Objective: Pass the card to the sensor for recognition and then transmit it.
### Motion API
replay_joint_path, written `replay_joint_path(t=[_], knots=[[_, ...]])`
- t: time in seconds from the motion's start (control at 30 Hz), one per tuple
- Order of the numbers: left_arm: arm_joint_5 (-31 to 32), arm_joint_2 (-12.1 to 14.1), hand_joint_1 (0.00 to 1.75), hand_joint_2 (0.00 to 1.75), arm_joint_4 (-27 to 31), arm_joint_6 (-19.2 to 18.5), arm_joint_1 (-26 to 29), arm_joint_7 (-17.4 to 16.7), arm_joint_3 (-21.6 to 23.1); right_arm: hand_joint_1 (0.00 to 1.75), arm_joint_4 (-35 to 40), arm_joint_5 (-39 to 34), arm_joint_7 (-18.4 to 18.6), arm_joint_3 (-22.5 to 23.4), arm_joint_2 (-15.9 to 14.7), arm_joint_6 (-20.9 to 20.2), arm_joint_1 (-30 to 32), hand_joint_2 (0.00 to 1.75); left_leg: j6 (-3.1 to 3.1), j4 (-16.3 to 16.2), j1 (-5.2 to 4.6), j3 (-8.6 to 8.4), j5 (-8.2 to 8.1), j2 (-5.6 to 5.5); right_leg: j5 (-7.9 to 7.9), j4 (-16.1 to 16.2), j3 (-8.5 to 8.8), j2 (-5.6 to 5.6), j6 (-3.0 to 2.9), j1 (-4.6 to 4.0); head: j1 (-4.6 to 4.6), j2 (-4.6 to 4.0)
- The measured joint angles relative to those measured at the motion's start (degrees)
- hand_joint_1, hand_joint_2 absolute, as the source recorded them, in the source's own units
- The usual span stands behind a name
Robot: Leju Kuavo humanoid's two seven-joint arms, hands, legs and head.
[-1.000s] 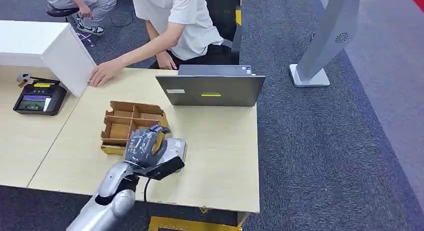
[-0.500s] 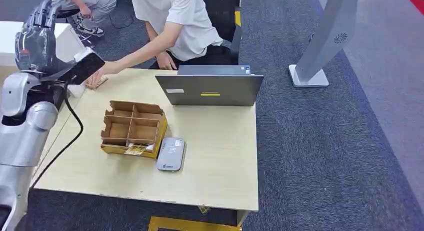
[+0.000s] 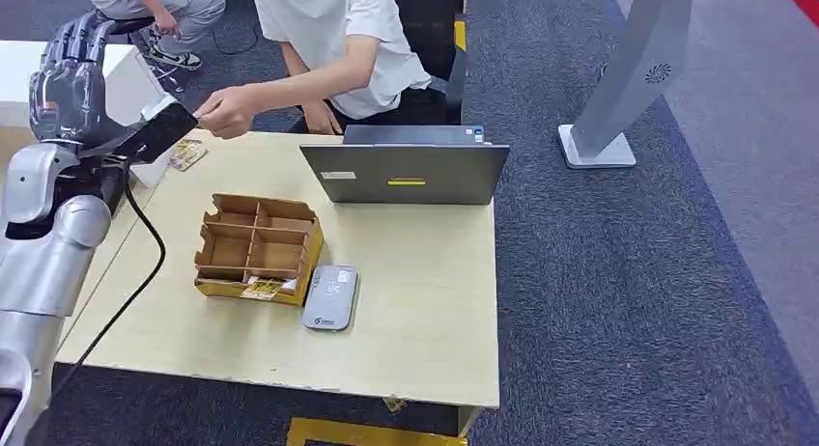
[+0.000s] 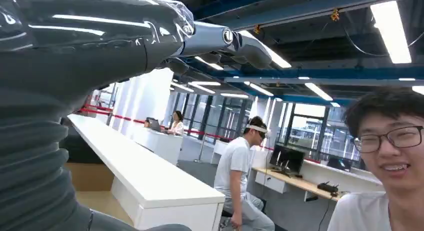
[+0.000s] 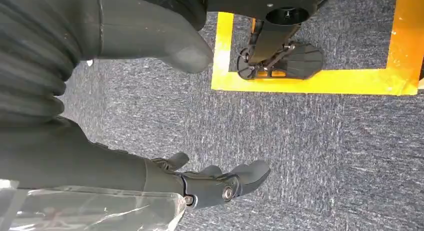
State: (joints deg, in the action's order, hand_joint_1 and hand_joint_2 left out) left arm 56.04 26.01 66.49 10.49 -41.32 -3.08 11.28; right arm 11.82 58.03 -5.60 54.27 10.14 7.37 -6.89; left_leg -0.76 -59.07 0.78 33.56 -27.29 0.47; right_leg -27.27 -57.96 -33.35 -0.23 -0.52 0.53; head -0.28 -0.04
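On the far left, the robot's left hand (image 3: 68, 79) is held up high over the corner of the table (image 3: 425, 311). Its fingers point up and are spread apart, and I can see nothing in them. The side facing away from the head view is hidden, so I can't be fully sure.

Just to the right, a small card (image 3: 186, 154) lies flat on the table by the far left corner. It is too small to read. A person's hand (image 3: 227, 113) hangs in the air just above and beside the card, not touching it.

Next comes a brown cardboard box (image 3: 256, 248) with little rooms inside. What lies in them is hard to tell. The grey sensor (image 3: 330, 296) sits right beside the box, well apart from the card. Behind them stands a laptop (image 3: 406, 174).

I think this is the passing-on step, near the end of the job: the card is out of the robot's hand and over by the person. Next, the left arm should come down slowly, away from the person's arm.

The right hand (image 5: 220, 183) hangs down over the carpet, fingers loose and apart, holding nothing.
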Motion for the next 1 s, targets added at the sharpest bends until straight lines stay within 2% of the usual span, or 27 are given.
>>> replay_joint_path(t=[1.0], knots=[[0.00,0.17,0.00,1.75,-0.90,0.00,-0.28,0.00,0.00,0.00,0.00,0.00,0.00,0.00,0.00,0.02,-0.03,1.75,0.00,0.00,0.00,0.00,0.00,-0.01,0.00,0.00,0.00,0.00,0.00,0.00,0.00,0.00]])
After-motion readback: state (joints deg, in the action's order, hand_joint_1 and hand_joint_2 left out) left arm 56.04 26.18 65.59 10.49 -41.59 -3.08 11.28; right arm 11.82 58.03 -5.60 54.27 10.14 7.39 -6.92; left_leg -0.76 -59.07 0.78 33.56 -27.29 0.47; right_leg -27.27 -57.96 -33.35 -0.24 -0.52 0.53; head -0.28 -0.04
